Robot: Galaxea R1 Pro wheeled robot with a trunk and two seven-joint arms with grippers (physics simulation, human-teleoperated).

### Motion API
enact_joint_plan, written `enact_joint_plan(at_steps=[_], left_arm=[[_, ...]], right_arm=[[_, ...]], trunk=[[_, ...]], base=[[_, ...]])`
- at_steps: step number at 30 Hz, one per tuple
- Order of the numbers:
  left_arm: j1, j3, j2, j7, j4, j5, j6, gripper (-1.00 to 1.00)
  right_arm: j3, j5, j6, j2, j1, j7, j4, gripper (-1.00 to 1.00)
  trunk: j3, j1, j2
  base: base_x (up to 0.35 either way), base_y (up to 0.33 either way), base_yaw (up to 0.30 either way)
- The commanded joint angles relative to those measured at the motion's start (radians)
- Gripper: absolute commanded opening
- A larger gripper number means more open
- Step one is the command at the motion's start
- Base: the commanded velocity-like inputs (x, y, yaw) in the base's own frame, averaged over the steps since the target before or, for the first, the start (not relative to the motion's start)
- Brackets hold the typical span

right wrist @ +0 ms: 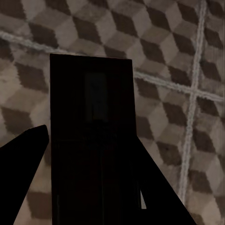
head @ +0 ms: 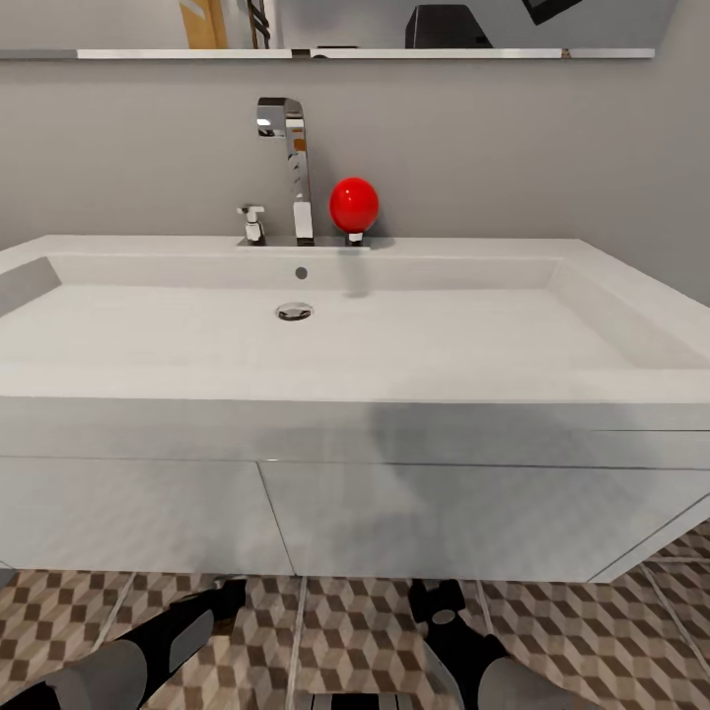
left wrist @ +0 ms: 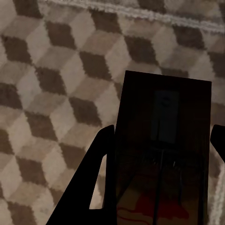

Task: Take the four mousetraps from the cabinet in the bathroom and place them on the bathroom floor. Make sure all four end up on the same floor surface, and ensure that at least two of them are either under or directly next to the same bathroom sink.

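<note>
A mousetrap is sitting clamped between the left hand's dark fingers, hanging over the cube-patterned bathroom floor. The right hand is gripping another mousetrap above the same tiles. Ahead, the white sink is facing the robot, faucet behind.

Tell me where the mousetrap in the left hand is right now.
In the left wrist view, the mousetrap sits between the left hand's fingers, above the cube-patterned bathroom floor.
</note>
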Motion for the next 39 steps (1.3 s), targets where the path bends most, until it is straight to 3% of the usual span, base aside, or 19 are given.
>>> enact_joint_plan(at_steps=[1,5,9,11,39], left_arm=[[-0.001,-0.008,0.001,0.009,-0.004,0.004,0.005,-1.0],[-0.01,-0.008,0.001,0.009,-0.004,0.004,0.006,-1.0],[-0.016,-0.008,0.001,0.009,-0.004,0.005,0.006,-1.0],[-0.016,-0.008,0.001,0.009,-0.004,0.005,0.006,-1.0],[-0.032,-0.006,0.003,0.007,-0.004,0.006,0.003,-1.0]], right_arm=[[0.001,0.004,-0.002,0.0,-0.004,-0.005,0.001,-1.0],[0.0,-0.003,-0.002,0.0,-0.019,-0.005,0.001,-1.0],[0.002,-0.116,0.005,0.0,-0.029,-0.002,0.002,-1.0],[0.002,-0.145,0.027,0.0,-0.033,-0.002,0.002,-1.0],[0.007,-0.153,0.056,0.0,-0.042,-0.001,0.001,-1.0]], trunk=[[-0.001,0.0,0.0],[-0.001,0.0,0.0],[-0.001,0.0,0.0],[-0.001,0.0,0.0],[-0.001,0.0,0.0]], base=[[0.0,0.0,0.0],[0.0,0.0,0.0],[0.0,0.0,0.0],[0.0,0.0,0.0],[0.0,0.0,0.0]])
